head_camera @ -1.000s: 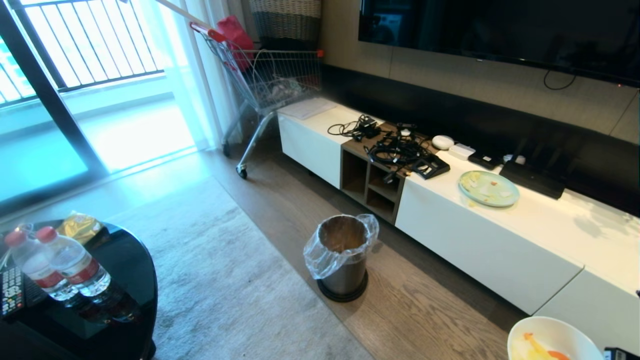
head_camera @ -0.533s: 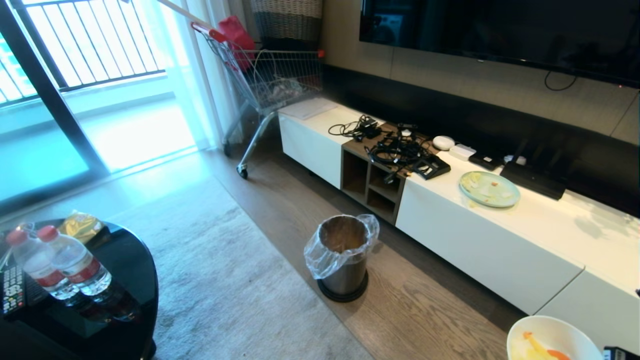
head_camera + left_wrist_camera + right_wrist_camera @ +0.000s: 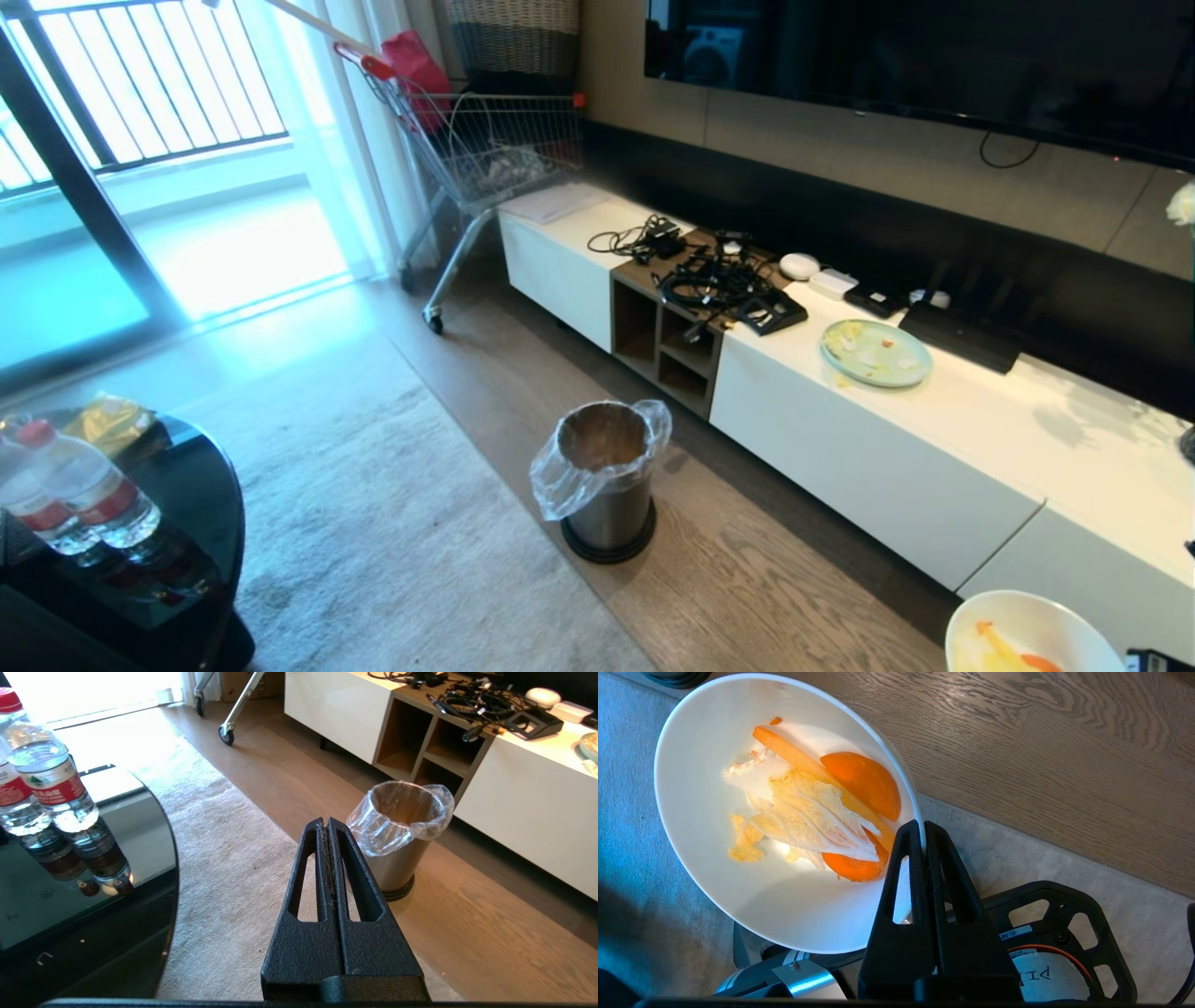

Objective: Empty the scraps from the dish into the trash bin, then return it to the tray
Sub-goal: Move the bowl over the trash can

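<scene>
The white dish point(image 3: 705, 812) hangs in the air above rug and floor, pinched by its rim in my right gripper point(image 3: 923, 828), which is shut on it. Orange and pale scraps point(image 3: 822, 807) lie in the dish. In the head view only part of the dish point(image 3: 1032, 630) shows at the bottom right corner. The metal trash bin point(image 3: 605, 476) with its clear liner stands on the wood floor, well to the left of the dish and farther away. My left gripper point(image 3: 325, 822) is shut and empty, parked with the trash bin point(image 3: 399, 835) ahead of it. The tray is out of view.
A long white TV cabinet point(image 3: 934, 439) runs along the wall behind the bin, carrying cables and a pale green plate point(image 3: 876, 352). A black round table point(image 3: 140, 523) with water bottles point(image 3: 84, 485) stands at the left. A shopping cart point(image 3: 485, 149) is parked by the window.
The whole head view has shifted left, so the camera has turned or driven a little to the right; the bin now appears further left. The dish stays in the same corner.
</scene>
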Controlling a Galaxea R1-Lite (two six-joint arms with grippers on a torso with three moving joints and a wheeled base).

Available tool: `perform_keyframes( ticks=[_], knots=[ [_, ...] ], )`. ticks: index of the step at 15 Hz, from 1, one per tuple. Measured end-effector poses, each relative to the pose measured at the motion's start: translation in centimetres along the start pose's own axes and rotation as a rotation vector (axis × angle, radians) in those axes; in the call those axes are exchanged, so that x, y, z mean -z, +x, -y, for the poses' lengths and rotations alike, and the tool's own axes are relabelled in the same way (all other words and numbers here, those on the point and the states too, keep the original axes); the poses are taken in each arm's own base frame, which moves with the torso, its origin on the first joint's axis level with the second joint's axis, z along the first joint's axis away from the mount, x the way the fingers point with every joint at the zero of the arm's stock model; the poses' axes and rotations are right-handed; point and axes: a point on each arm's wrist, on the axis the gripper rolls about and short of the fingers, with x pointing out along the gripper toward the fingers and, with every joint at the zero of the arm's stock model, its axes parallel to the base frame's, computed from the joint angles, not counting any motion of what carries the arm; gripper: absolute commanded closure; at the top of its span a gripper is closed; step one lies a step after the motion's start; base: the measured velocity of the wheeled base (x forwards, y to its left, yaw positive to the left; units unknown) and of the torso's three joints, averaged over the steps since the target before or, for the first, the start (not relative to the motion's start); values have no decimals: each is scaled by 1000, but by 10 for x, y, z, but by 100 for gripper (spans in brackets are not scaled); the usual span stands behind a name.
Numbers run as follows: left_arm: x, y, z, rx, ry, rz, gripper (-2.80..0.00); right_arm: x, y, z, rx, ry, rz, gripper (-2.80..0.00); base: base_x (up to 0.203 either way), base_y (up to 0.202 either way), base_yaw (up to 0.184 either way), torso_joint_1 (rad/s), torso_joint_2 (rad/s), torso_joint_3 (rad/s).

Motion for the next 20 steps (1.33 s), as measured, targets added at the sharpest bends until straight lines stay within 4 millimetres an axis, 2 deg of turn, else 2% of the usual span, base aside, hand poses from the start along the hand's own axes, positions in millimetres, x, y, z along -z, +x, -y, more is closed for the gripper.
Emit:
perform_keyframes(
  ticks=[12, 20],
  knots=[
    [0, 0, 0, 0, 0, 0, 0, 0, 0, 0, 3, -1, -1, 0, 0, -8, 0, 0, 0, 0],
    [0, 0, 0, 0, 0, 0, 0, -1, 0, -1, 0, 0, 2, 0, 161, 0, 1, -1, 3, 3]
  ],
)
